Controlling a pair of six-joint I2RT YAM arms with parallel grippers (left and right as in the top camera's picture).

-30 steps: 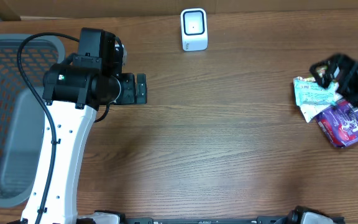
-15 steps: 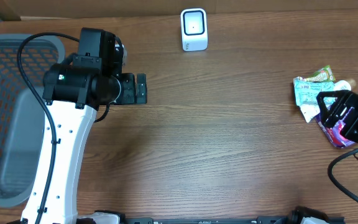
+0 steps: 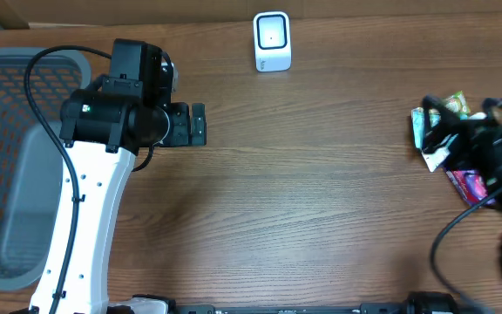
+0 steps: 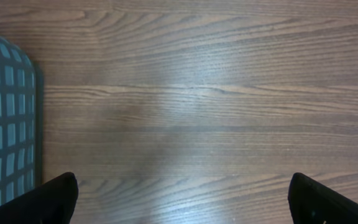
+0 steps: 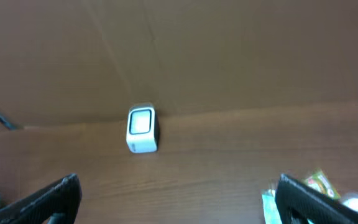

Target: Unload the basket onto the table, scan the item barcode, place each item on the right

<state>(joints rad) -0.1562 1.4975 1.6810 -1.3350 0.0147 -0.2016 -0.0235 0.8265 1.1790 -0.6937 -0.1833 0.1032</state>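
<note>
The pile of packets (image 3: pixel 422 127) lies on the right edge of the wooden surface (image 3: pixel 321 209), none lifted yet, a purple packet (image 3: pixel 467 185) lowest. The right pincer (image 5: pixel 179 202) hangs over them, blurred from above, its fingers spread wide and empty, swinging without taking one. The left pincer (image 3: pixel 197 125), likewise spread and holding nothing, hovers beside the grey basket (image 3: pixel 59 58), probably parked out of the way. Farthest off, the white scanner (image 3: pixel 272 41) stands upright at the back edge, window facing the arms so a barcode can be shown to it.
</note>
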